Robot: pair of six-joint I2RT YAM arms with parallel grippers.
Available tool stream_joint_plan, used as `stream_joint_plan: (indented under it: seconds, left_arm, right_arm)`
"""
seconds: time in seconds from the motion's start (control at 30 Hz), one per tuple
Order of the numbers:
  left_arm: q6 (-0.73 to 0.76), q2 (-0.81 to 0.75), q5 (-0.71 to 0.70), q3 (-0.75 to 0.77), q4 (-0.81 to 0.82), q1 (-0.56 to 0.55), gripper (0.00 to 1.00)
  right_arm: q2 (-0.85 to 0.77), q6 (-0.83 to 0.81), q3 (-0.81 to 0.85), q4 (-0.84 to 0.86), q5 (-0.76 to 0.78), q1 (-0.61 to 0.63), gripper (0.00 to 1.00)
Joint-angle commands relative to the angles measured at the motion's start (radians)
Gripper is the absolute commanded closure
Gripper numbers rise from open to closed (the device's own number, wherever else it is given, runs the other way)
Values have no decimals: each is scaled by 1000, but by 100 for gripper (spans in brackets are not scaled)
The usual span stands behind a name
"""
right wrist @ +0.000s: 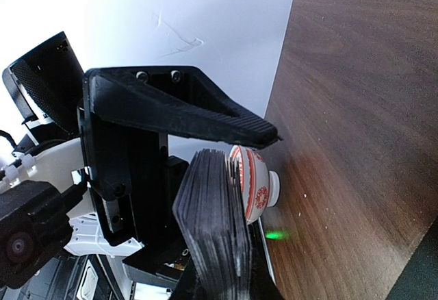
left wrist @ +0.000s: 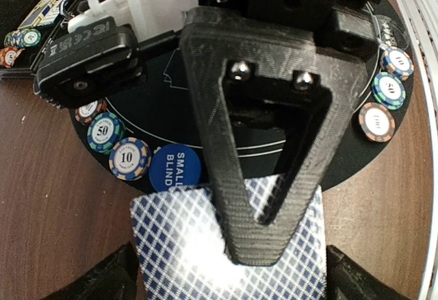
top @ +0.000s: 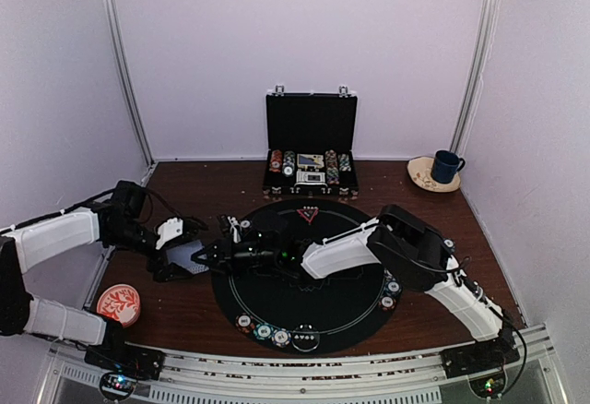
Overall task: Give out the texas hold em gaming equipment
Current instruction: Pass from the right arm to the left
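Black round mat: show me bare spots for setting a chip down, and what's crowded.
Free: mat centre-near, between the near-rim chips and right-rim chips; wood between briefcase and mug. Crowded: mat's left half, under the right arm.

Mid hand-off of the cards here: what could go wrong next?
1. On the right pincer, a black finger lies across the back of the blue-diamond-backed card deck it holds; pulling one card may drag several or loosen the stack.
2. The left pincer stands wide open either side of the deck; a misaligned close could knock cards onto the nearby blue Small Blind disc and striped-edge poker chips.
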Motion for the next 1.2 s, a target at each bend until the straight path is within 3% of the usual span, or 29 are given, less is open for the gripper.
stream_joint_plan:
  seconds: [0.0,0.13,0.97,1.17]
  left_arm:
    - [14,13,27,-10,63,-4,7]
    - [22,4,29,-19,63,-6,2]
    - [25,19,-40,-24,68,-39,3]
    - [23,22,-51,-26,68,-46,21]
  right_arm:
    - [-67,6,-12,50,-8,-6,100]
    - [-64,9,-11,49,2,-10,100]
    - [-58,13,11,31,2,-17,100]
    - [-56,20,12,40,3,-18,100]
